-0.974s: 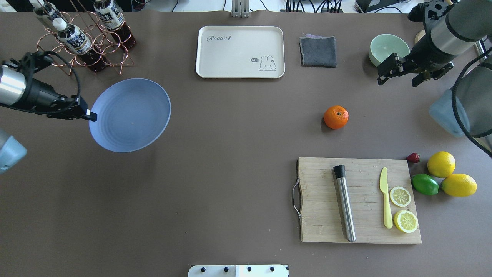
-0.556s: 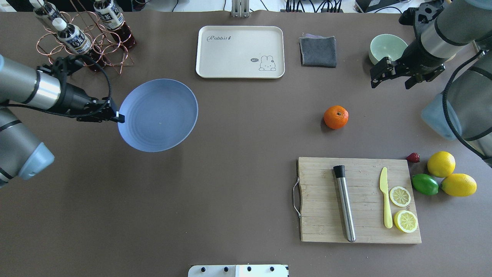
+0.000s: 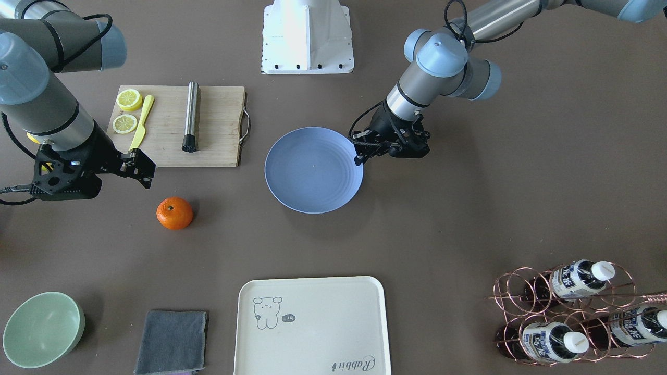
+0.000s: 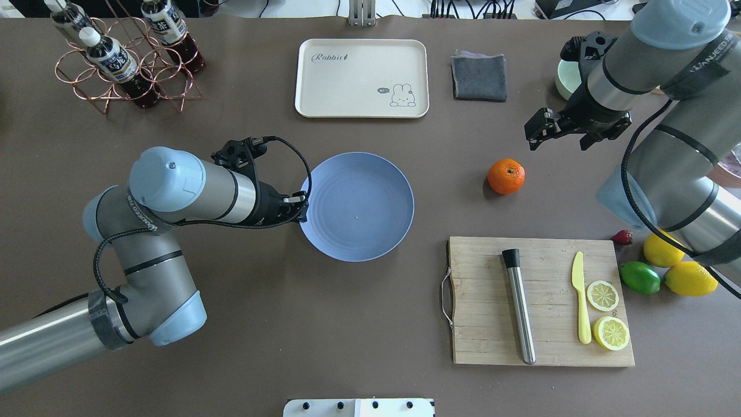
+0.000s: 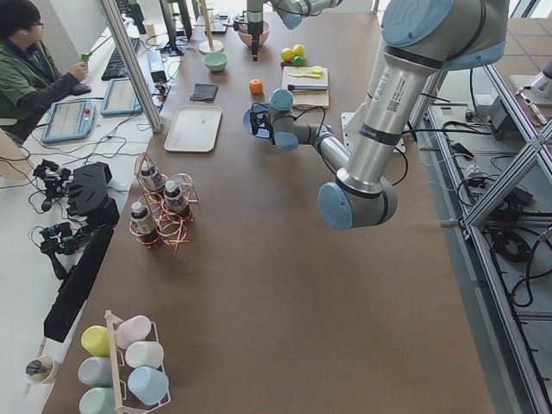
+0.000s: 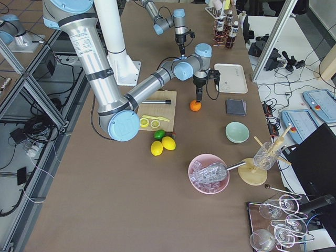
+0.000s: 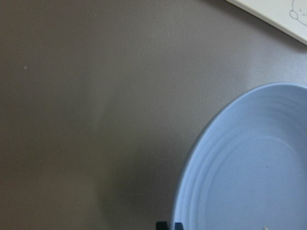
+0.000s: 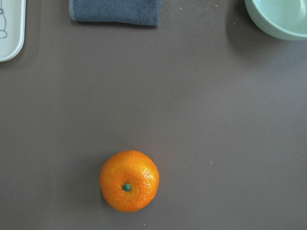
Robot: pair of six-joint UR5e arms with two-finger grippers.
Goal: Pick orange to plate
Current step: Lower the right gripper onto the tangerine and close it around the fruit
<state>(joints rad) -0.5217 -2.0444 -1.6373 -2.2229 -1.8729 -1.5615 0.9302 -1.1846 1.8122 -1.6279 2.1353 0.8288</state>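
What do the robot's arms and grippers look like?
The left arm and right arm are silver-grey tubes with pale blue joint caps and black bands bearing white lettering. Black cables loop along them. The left gripper and right gripper are black.

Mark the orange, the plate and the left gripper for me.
orange (image 4: 506,176), overhead exterior view, middle of the fruit.
plate (image 4: 370,197), overhead exterior view, bare inner surface.
left gripper (image 3: 358,158), exterior front-facing view, between the fingers at the plate's rim.
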